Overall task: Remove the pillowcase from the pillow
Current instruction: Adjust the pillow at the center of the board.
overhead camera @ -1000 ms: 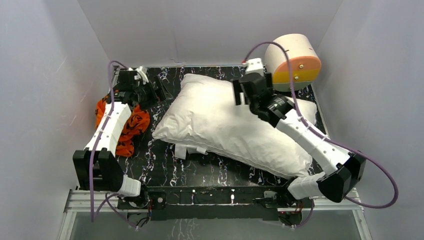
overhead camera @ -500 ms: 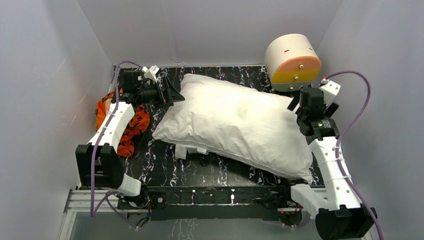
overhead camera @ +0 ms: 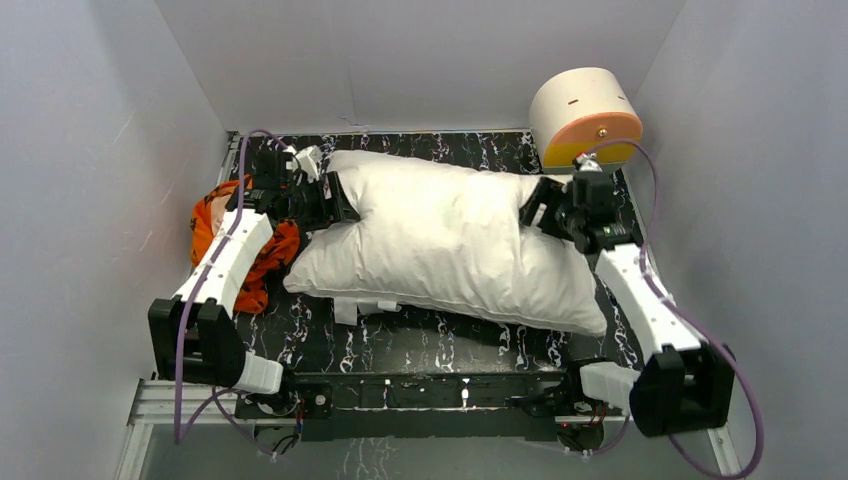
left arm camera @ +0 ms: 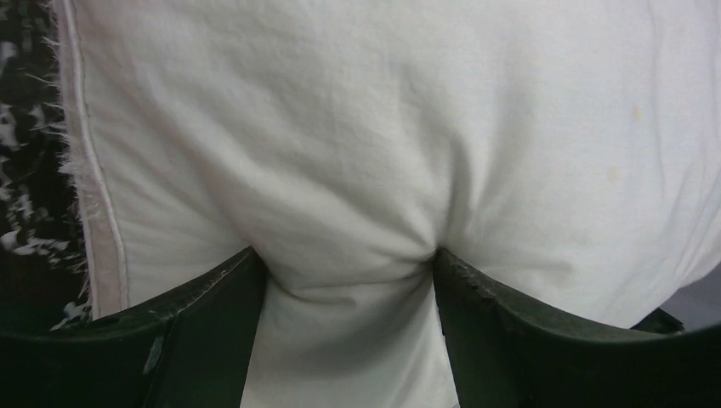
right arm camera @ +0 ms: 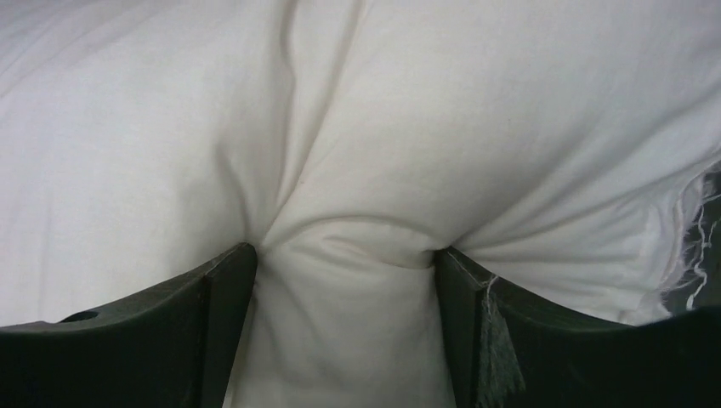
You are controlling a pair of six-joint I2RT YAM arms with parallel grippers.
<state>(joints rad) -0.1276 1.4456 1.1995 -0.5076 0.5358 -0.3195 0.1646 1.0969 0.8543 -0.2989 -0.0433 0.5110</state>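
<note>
Fabric of the pillow (overhead camera: 440, 240) is pinched at each end by the left gripper (left arm camera: 344, 263) and right gripper (right arm camera: 344, 255). The pillowcase (overhead camera: 207, 218) lies crumpled beside it.

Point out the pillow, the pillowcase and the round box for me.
pillow (overhead camera: 450, 235): top view, middle of its white upper face.
pillowcase (overhead camera: 278, 248): top view, right-hand fold of the crumpled orange heap.
round box (overhead camera: 575, 100): top view, its cream curved side.
</note>
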